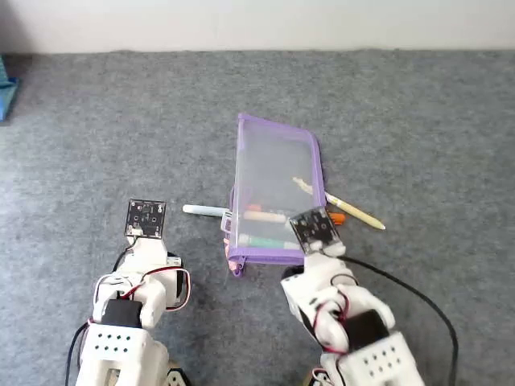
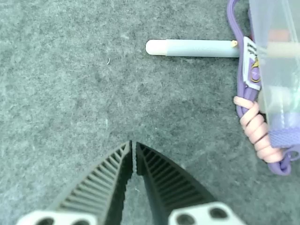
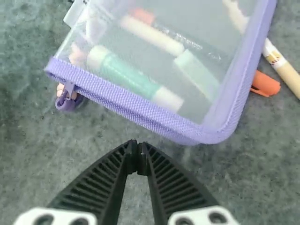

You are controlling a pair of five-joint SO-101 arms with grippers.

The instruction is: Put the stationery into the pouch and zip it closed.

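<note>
Purple-trimmed clear pouch (image 1: 273, 173) lay on the bench (image 1: 418, 112), markers (image 3: 133, 79) hazy inside. A grey pen (image 1: 205, 211) at its left and yellow pen (image 1: 360, 214) at its right each had one end hidden. Left tool (image 2: 132, 150) and right tool (image 3: 137, 152) sat nearer, fingers together, empty.

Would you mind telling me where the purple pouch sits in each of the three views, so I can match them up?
High view: the purple pouch lies mid-table, just ahead of the right arm.
Left wrist view: the pouch shows one end, next to the grey pen.
Right wrist view: the pouch lies just beyond the right gripper.
Shared landmark: the pink coiled cord at the pouch's corner.
</note>
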